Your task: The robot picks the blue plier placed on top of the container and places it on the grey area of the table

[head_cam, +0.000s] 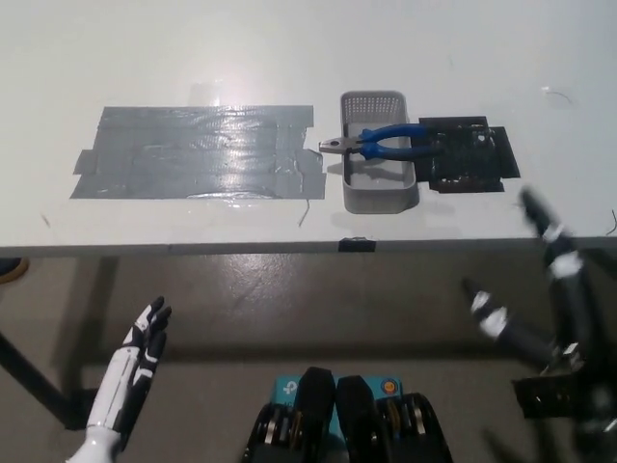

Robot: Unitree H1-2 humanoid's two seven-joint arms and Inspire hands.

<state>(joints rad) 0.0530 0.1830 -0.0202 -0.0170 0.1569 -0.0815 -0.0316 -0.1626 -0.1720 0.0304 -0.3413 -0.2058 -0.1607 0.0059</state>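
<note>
A blue-handled plier (381, 142) lies across the top of a grey container (379, 188) on the white table, its metal jaws poking over the container's left rim. To its left spreads the grey taped area (198, 151). My black right hand (540, 289) hovers open above the table's front edge at the right, well short of the plier. My white left hand (145, 340) rests open at the lower left, off the table.
A black taped patch (470, 154) lies just right of the container. The table's front edge (289, 248) runs across the middle of the view, with floor below it.
</note>
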